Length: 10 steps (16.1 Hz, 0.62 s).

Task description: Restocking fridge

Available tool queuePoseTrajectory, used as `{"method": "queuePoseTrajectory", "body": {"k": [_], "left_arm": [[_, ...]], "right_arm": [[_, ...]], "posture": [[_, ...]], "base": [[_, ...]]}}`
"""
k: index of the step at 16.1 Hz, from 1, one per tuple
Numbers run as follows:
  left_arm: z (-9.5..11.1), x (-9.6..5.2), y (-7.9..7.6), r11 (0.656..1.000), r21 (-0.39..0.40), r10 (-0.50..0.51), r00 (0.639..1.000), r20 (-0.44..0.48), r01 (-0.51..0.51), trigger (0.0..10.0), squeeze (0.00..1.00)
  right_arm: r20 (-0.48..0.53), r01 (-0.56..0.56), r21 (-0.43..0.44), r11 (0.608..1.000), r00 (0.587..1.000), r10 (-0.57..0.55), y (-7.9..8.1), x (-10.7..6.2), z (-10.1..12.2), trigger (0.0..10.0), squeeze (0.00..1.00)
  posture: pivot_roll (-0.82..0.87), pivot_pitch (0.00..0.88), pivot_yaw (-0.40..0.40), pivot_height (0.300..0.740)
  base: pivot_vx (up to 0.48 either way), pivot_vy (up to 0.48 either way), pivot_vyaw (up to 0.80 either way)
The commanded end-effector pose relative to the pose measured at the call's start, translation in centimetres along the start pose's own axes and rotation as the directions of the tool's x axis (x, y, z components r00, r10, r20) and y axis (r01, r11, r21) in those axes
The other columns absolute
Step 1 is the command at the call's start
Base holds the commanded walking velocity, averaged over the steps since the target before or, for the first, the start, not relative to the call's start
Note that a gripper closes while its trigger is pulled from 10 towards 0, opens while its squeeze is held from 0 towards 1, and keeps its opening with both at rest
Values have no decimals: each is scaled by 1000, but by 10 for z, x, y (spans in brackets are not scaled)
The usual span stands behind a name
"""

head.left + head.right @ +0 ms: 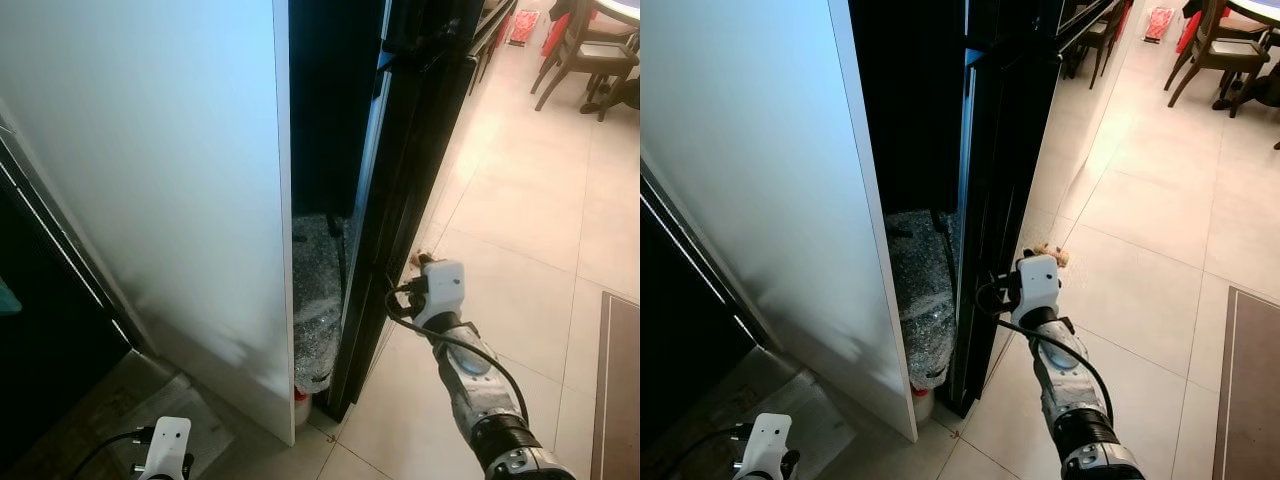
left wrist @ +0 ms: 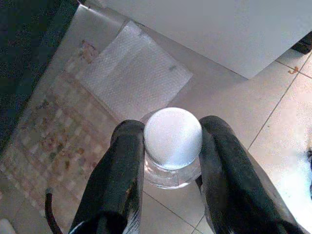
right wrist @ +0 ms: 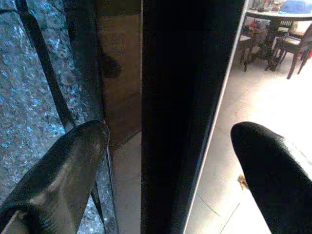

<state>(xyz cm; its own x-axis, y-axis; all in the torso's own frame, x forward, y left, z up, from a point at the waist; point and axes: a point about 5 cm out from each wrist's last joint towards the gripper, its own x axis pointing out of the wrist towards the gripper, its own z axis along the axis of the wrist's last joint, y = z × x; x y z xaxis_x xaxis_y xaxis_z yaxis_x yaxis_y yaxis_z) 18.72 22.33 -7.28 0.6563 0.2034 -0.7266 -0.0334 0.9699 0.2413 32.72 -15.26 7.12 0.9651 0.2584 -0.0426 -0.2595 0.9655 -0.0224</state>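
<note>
The right end effector (image 3: 168, 165) is spread wide, its two glossy black fingers (image 3: 58, 170) straddling the edge of the black fridge door (image 3: 185, 97): one finger sits on the inner side, the other out over the pale floor tiles (image 1: 520, 230). The head views show the silver right arm reaching forward, its white wrist housing (image 1: 443, 285) right up against the tall, glassy black door, which stands ajar beside a smooth white panel (image 1: 150, 180). In the gap between panel and door stands a roll of bubble wrap (image 1: 318, 300), crinkled and silvery; the right wrist view catches the same wrap up close as a glittering blue-grey surface crossed by a thin dark bar.

The left end effector (image 2: 171, 161) hangs low by the robot's left side, pinching a clear jar (image 2: 168, 173) just under its round, ribbed white lid (image 2: 173, 138), one rounded black finger pressed to each side. Below it the left wrist view takes in a flat sheet of bubble wrap (image 2: 134, 80) lying on a patterned mat (image 2: 53, 131), with the foot of the white panel beyond. Wooden chairs (image 1: 590, 50) stand on the tiles far off, at a dining table (image 3: 273, 14) seen in the right wrist view.
</note>
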Motion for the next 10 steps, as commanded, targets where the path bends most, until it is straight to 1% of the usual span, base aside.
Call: {"method": "queuePoseTrajectory", "body": {"k": [1,3,5,7,10], "left_arm": [[-4,-1,-1,1000,-9,5,1000,-18,-5,10000,0],[-5,-1,0,1000,-9,7,1000,-19,-7,10000,0],[-5,-1,0,1000,-9,7,1000,-19,-8,10000,0],[-4,-1,0,1000,-10,9,1000,-15,-9,10000,0],[-3,-1,0,1000,-9,8,1000,-14,-8,10000,0]], "right_arm": [[8,14,-26,1000,1000,-13,-3,2,3,10000,0],[16,51,-27,998,999,-51,-7,5,6,10000,0],[21,65,-19,998,998,-65,-9,7,8,10000,0],[30,108,-33,994,994,-107,-14,10,13,10000,0],[34,159,-44,986,987,-157,-21,10,14,10000,0]], "posture": [[-90,0,-35,740],[-88,0,-35,740],[-88,0,-34,740],[-88,0,-34,740],[-84,0,-36,740]], "base": [[0,0,0],[0,0,0],[0,0,0],[0,0,0],[0,0,0]]}}
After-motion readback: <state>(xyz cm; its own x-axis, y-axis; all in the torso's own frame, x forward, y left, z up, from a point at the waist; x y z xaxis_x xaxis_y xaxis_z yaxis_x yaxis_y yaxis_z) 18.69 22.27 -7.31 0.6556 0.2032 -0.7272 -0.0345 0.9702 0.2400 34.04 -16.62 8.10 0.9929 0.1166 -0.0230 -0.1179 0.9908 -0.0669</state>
